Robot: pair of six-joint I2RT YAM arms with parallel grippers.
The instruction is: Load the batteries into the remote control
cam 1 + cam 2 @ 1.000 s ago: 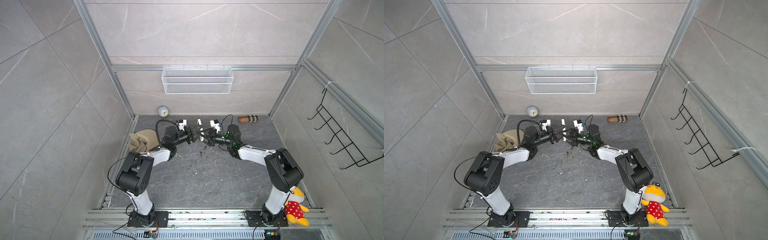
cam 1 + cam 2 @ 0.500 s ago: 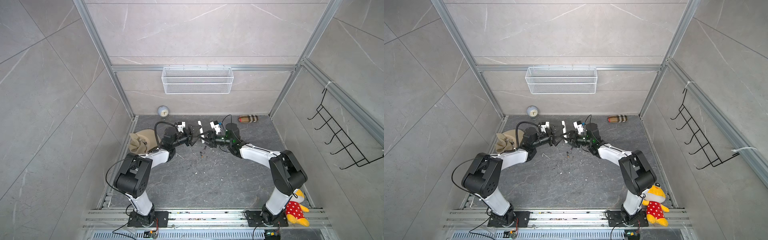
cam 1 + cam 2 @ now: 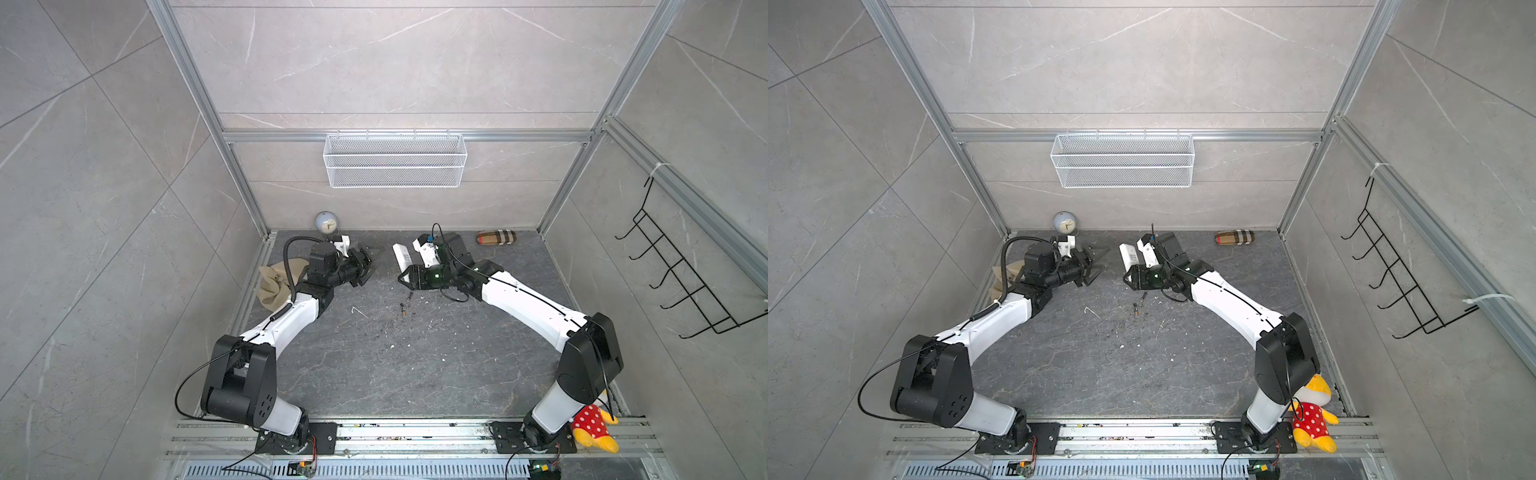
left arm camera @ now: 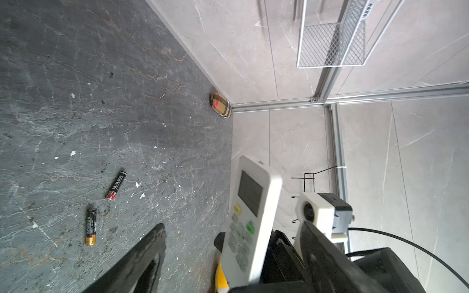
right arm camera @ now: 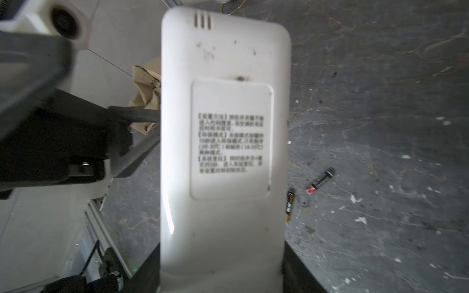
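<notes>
**Loading a handset with two arms, described near to far.** Nearest, a plush toy (image 3: 592,428) leans at the right arm's base, clear of the work. On the dark tabletop (image 3: 374,365) the two batteries (image 3: 403,308) lie loose between the arms, close together but not touching. They sit just nearer than the right gripper (image 3: 406,276).

That gripper is clamped on the lower end of the remote control (image 3: 402,255). The remote is raised off the tabletop with its button face toward the left gripper (image 3: 367,268). The left gripper is spread wide, empty, and apart from the remote.

**Risks.**
- The remote is held by one end only, so a push from the left could lever it round or slip it out of the grip.
- The batteries are slim and round, and likely to roll or skid away from a closing pinch on the flat surface.
- Either battery could be seated the wrong way round.

**Containers.** The battery bay's back cover (image 5: 231,138) is still on, so its contents cannot be seen. A beige cloth (image 3: 274,282) lies beside the left arm. Farther back stand a clock (image 3: 326,223) and a plaid item (image 3: 496,238). On the rear wall, the wire basket (image 3: 395,166) appears empty.
</notes>
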